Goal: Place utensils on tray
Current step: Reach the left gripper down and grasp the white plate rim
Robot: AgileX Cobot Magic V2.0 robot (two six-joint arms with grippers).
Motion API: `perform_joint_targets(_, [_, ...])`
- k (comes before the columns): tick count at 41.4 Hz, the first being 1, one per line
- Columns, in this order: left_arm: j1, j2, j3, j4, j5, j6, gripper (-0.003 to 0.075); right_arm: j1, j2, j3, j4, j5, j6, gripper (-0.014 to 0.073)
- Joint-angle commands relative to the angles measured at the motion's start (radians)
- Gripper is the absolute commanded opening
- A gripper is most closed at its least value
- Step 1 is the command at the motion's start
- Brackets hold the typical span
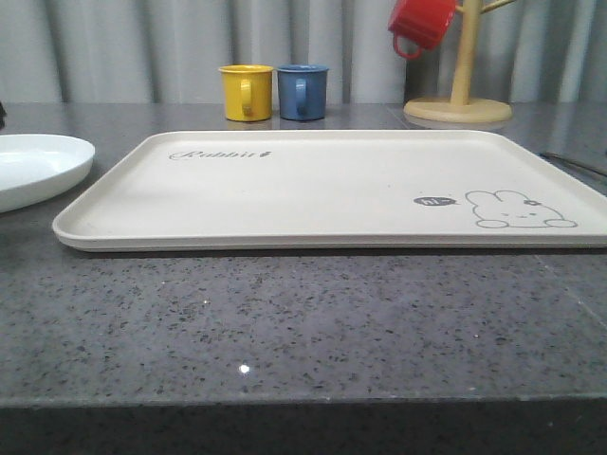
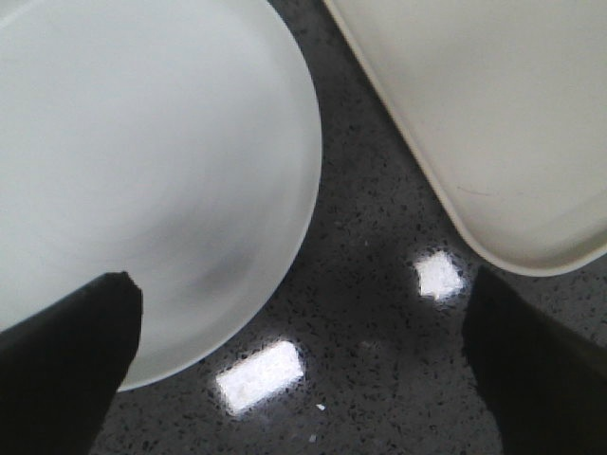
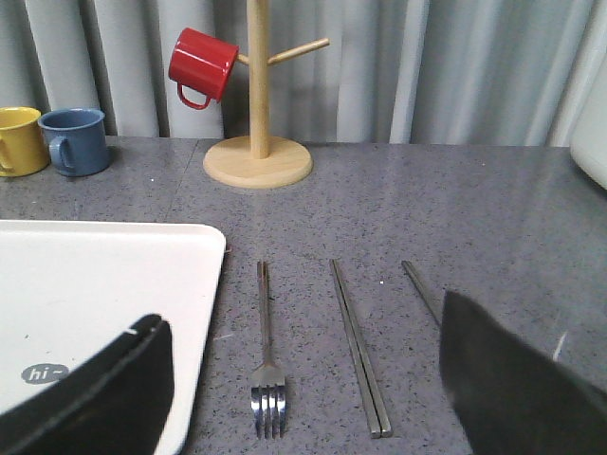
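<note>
Large cream rectangular tray point(image 1: 322, 190) is lying empty mid-table. Round white plate point(image 1: 33, 166) is sitting at its 9 o'clock; left gripper point(image 2: 303, 365) is hovering there, spread. Silver metal fork point(image 3: 267, 370) and slim metal chopsticks point(image 3: 358, 346) are lying at 3 o'clock beneath right gripper point(image 3: 303, 384), spread.

Tray point(image 1: 322, 185) was cream, bearing a line-drawn rabbit and grey script. Plate point(image 1: 33, 166) was white. Mugs were yellow point(image 1: 246, 92), blue point(image 1: 302, 91) and red point(image 1: 420, 23). Fork point(image 3: 266, 365) and chopsticks point(image 3: 358, 347) were silver. Countertop point(image 1: 303, 322) was speckled dark grey.
</note>
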Motion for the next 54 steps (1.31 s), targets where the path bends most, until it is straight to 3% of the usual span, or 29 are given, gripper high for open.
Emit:
perform_joint_targets(1, [-0.023, 0.06, -0.078, 0.007, 0.023, 0.001, 0.0622, -0.002, 0.017, -0.034, 0.0, -0.088, -0.004, 0.0603])
perform_joint_targets(11, [-0.026, 0.213, -0.156, 0.024, 0.046, 0.001, 0.0465, -0.002, 0.017, -0.034, 0.0, -0.088, -0.004, 0.0603])
perform_joint_targets(27, [-0.026, 0.271, -0.162, 0.024, 0.044, 0.001, 0.0279, -0.002, 0.017, -0.034, 0.0, -0.088, -0.004, 0.0603])
perform_joint_targets(32, [-0.026, 0.271, -0.162, 0.031, 0.048, 0.001, 0.0178, -0.002, 0.017, -0.034, 0.0, -0.088, -0.004, 0.0603])
perform_joint_targets(38, [-0.026, 0.271, -0.162, 0.059, 0.052, 0.001, -0.002, -0.002, 0.017, -0.034, 0.0, -0.088, -0.004, 0.0603])
perform_joint_targets(46, [-0.044, 0.255, -0.182, 0.122, 0.045, -0.018, -0.0019, -0.002, 0.017, -0.034, 0.0, -0.088, -0.004, 0.0603])
perform_joint_targets(54, [-0.135, 0.225, -0.31, 0.238, 0.098, -0.089, -0.0019, -0.002, 0.017, -0.034, 0.0, -0.088, -0.004, 0.0603])
